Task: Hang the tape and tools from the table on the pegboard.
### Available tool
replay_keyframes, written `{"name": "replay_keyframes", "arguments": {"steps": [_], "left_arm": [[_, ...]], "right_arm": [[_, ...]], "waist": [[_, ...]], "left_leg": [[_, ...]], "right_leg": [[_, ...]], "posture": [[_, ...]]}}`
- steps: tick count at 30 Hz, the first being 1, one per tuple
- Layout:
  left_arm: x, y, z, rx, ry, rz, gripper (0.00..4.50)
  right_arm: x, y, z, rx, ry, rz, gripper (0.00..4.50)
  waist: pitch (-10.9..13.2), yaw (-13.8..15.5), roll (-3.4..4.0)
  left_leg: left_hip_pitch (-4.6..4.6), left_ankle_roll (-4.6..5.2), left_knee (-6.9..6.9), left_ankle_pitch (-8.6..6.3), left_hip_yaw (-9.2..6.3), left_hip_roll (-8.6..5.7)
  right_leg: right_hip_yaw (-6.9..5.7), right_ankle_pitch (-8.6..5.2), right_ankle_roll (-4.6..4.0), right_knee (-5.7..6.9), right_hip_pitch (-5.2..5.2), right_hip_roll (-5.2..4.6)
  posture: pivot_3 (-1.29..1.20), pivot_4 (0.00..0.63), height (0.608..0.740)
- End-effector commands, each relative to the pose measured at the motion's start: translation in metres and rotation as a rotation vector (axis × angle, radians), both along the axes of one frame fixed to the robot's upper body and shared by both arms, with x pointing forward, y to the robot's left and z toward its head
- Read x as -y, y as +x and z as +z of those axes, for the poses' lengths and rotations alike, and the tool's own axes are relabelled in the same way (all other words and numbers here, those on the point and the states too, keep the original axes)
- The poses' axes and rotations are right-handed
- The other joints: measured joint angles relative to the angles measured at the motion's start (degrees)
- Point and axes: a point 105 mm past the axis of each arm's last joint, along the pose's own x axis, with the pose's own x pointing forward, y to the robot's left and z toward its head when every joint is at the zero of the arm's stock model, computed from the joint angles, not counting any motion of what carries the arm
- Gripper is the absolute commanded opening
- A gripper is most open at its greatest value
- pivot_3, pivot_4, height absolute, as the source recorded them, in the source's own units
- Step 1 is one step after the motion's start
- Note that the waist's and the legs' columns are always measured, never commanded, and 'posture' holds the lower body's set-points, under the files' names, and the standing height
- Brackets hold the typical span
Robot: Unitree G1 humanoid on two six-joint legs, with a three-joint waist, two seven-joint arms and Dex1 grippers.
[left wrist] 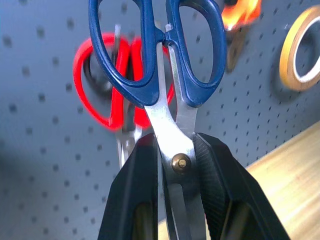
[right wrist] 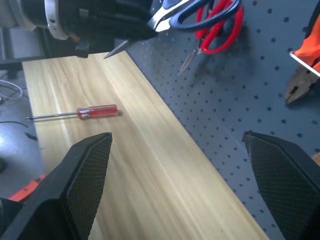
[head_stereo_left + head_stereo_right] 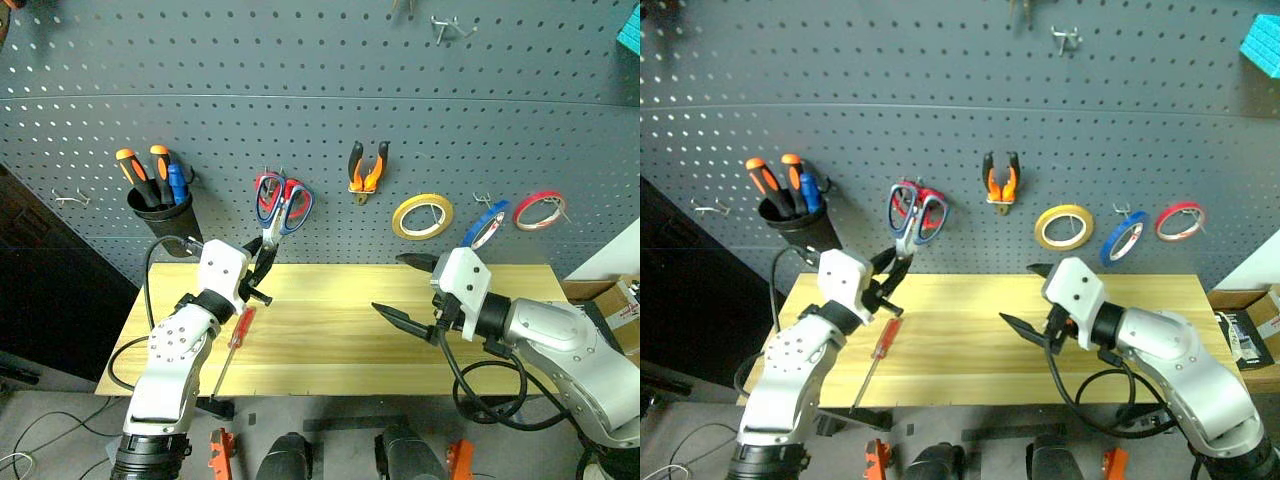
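Scissors point(image 1: 165, 65) with dark blue handles sit clamped at the pivot in your left gripper point(image 3: 262, 268), handles up against the pegboard point(image 3: 320, 90), overlapping the red scissors point(image 1: 107, 82). They look stiff, light and slick, so keep that pivot hold. Your right gripper point(image 3: 405, 292) hovers spread wide and empty above the table point(image 3: 330, 340), where the screwdriver point(image 3: 238, 334) waits.

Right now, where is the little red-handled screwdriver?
The red-handled screwdriver lies flat on the wooden table, on its left part, just below the left tool that holds the blue-handled scissors.
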Motion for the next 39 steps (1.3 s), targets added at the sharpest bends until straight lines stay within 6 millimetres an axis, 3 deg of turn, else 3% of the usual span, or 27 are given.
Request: {"name": "replay_keyframes", "arguments": {"steps": [1, 7, 12, 15, 19, 24, 34, 39], "left_arm": [[-0.005, 0.004, 0.006, 0.014, -0.005, 0.026, 0.77], [0.002, 0.008, 0.000, -0.018, -0.005, 0.004, 0.77], [-0.001, 0.004, -0.015, -0.069, 0.063, 0.011, 2.36], [-0.018, -0.007, -0.061, -0.307, 0.086, 0.051, 3.26], [-0.049, -0.020, -0.102, -0.560, 0.097, 0.153, 3.26], [-0.084, -0.022, -0.123, -0.731, 0.128, 0.282, 3.26], [-0.089, -0.016, -0.155, -0.958, 0.112, 0.303, 3.26], [-0.089, -0.017, -0.163, -0.986, 0.121, 0.304, 1.75]], "right_arm": [[-0.004, 0.003, 0.020, 0.089, 0.039, 0.010, 4.50], [-0.009, 0.007, 0.042, 0.153, 0.109, 0.004, 4.50], [-0.011, 0.005, 0.037, 0.109, 0.114, 0.003, 4.50], [-0.017, -0.001, 0.019, -0.016, 0.140, -0.002, 4.50], [-0.030, -0.009, 0.002, -0.165, 0.167, -0.006, 4.50], [-0.040, -0.012, -0.021, -0.293, 0.112, -0.036, 4.50], [-0.044, -0.010, -0.018, -0.289, 0.056, 0.008, 4.50], [-0.051, -0.018, -0.006, -0.211, 0.023, 0.127, 4.50]], "waist": [[0.00, -0.06, 0.00], [0.00, -0.03, 0.00], [0.00, -0.04, 0.00], [0.00, -0.39, 0.01], [0.03, -0.87, 0.05], [0.05, -1.12, 0.06], [0.04, -1.38, 0.06], [0.05, -1.48, 0.05]], "left_leg": [[0.00, 0.00, 0.00, 0.00, 0.00, 0.01], [-0.01, 0.00, 0.00, 0.00, -0.01, 0.01], [0.00, 0.00, 0.00, 0.00, -0.01, 0.00], [0.03, 0.00, -0.03, 0.00, 0.01, 0.03], [0.02, 0.01, -0.02, 0.00, -0.01, 0.03], [0.06, 0.01, -0.01, 0.00, -0.14, 0.01], [0.02, 0.01, -0.02, 0.00, -0.14, -0.02], [0.01, 0.01, -0.02, 0.00, -0.12, -0.01]], "right_leg": [[0.00, 0.00, 0.00, 0.00, 0.00, 0.01], [0.00, 0.00, 0.00, 0.01, 0.00, 0.01], [0.00, 0.00, 0.00, 0.01, -0.01, 0.00], [0.06, 0.00, -0.01, 0.02, -0.01, 0.01], [0.04, 0.00, -0.01, 0.07, -0.04, 0.02], [-0.04, 0.00, -0.01, 0.15, -0.01, 0.04], [-0.03, 0.01, 0.01, 0.10, -0.06, 0.01], [0.00, 0.01, 0.01, 0.08, -0.09, -0.06]], "posture": [[-0.12, 0.168, 0.740], [-0.12, 0.169, 0.740], [-0.12, 0.171, 0.740], [-0.12, 0.172, 0.740], [-0.12, 0.176, 0.740], [-0.11, 0.180, 0.740], [-0.11, 0.182, 0.740], [-0.12, 0.185, 0.740]]}}
